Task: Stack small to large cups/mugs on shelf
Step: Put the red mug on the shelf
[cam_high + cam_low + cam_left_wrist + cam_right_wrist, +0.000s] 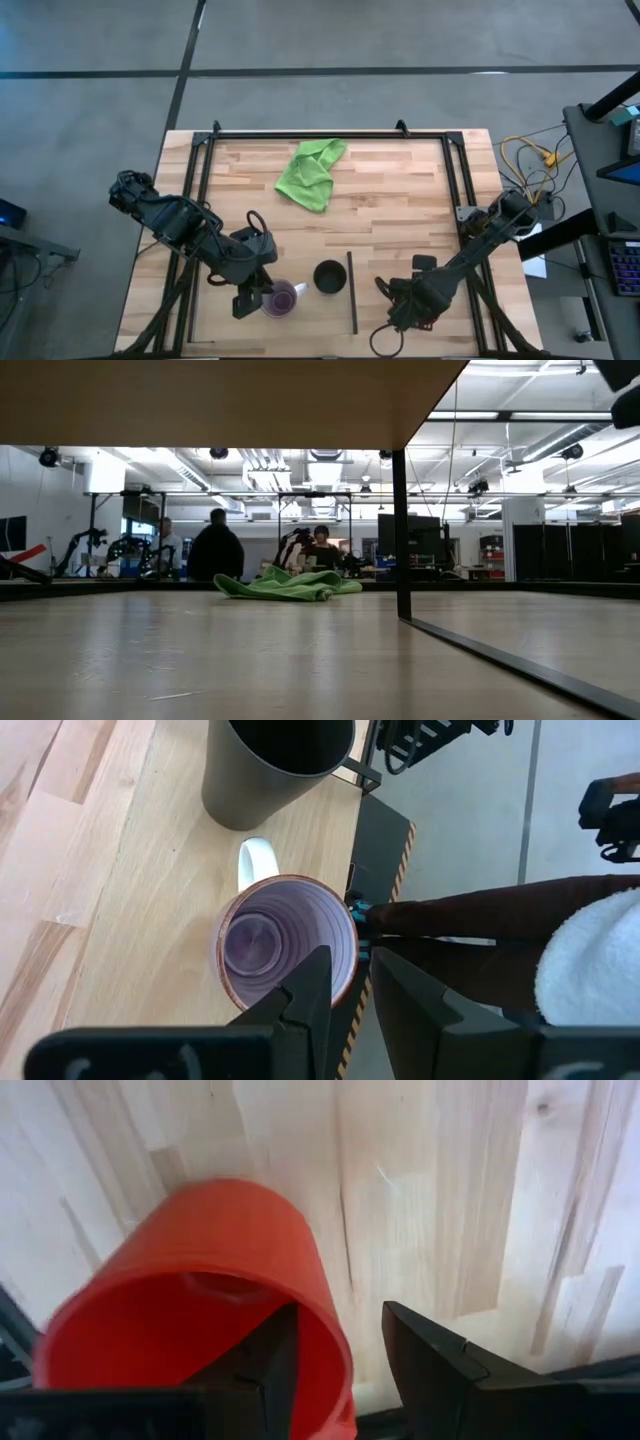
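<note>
The purple cup [270,945] with its white handle [255,860] is near the table's front edge, and my left gripper [350,955] is part open above it. The black cup [329,276] stands upright on the wood just right of it. In the right wrist view the red mug [200,1270] shows, its mouth toward the camera. My right gripper [340,1315] is open above the red mug, one finger inside the mouth and one outside the wall. In the high view the gripper [405,318] hides the mug. The shelf [400,200] is the light wood inside the black bars. My left gripper is high above the purple cup's rim [348,935] on the side away from the handle, both fingers clear of the cup. The fingers come slanting down from the near left. The cup's mouth faces the wrist camera; its base is hidden.
A green cloth [313,172] lies crumpled at the far middle of the wood. A thin black bar [351,292] lies between the black cup and my right gripper. The table's near edge [375,830] is close to both cups. People stand in the room beyond [216,550].
</note>
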Available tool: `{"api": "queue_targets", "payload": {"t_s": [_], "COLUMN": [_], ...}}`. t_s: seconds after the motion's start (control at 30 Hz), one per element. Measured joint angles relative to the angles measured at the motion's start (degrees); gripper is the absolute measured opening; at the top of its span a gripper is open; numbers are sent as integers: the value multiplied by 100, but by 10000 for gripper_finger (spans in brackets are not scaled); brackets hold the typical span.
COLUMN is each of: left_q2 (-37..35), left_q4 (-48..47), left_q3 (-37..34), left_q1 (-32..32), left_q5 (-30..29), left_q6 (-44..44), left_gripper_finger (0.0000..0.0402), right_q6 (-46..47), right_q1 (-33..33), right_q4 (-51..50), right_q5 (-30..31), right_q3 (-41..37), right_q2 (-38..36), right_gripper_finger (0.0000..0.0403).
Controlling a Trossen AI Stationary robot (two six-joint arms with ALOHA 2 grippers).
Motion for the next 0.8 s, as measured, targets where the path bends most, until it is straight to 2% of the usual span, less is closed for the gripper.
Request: {"api": "queue_targets", "payload": {"t_s": [0.23, 0.6, 0.8], "left_q2": [0, 0, 0], "left_q4": [0, 0, 0], "left_q3": [0, 0, 0], "left_q1": [0, 0, 0], "left_q5": [0, 0, 0], "left_q6": [3, 5, 8], "left_gripper_finger": [61, 61, 61], "right_q6": [-22, -236, -728], "right_q1": [-8, -48, -415], "right_q4": [45, 58, 23], "right_q5": [-3, -7, 0], "right_q3": [-247, -234, -222], "right_q2": [-2, -9, -24], "right_gripper_finger": [126, 19, 11]}}
